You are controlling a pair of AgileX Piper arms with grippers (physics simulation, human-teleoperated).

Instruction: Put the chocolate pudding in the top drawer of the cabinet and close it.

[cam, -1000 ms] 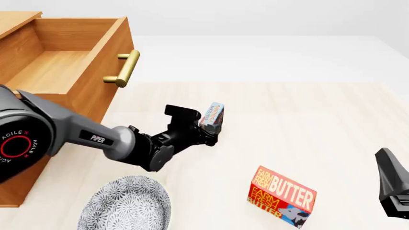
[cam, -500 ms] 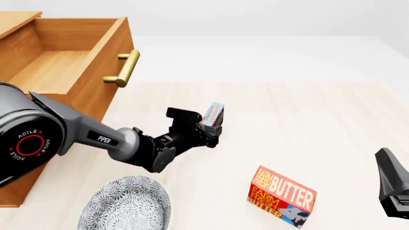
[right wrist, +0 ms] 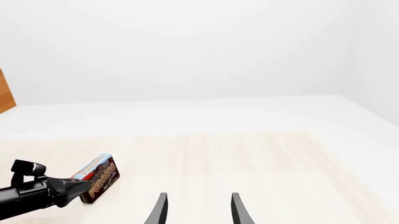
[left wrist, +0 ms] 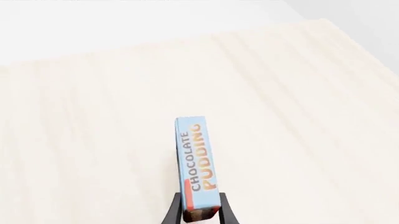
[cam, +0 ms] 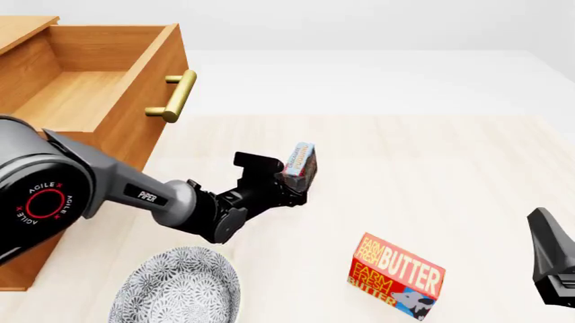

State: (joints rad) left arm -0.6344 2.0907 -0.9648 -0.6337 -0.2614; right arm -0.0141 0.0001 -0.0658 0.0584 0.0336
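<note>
The chocolate pudding (cam: 300, 161) is a thin light blue box with a dark brown end, held just above the table at mid-scene. My left gripper (cam: 295, 182) is shut on its lower end; the left wrist view shows the pudding box (left wrist: 197, 165) pinched between the two black fingers (left wrist: 173, 213). The right wrist view shows the same box (right wrist: 98, 177) off the table surface. The top drawer (cam: 99, 94) of the cabinet (cam: 54, 222) stands pulled open at far left, its inside bare, brass handle (cam: 175, 95) facing right. My right gripper (right wrist: 197, 210) hangs open at the near right, holding nothing.
A red-orange butter box (cam: 397, 276) lies on the table at the near right. A patterned grey plate (cam: 176, 286) sits at the near edge under my left arm. The right arm's dark body (cam: 553, 259) shows at the right border.
My left gripper has lifted the pudding slightly and shifted it a little to the right. The right arm, drawer, butter box and plate have not moved.
</note>
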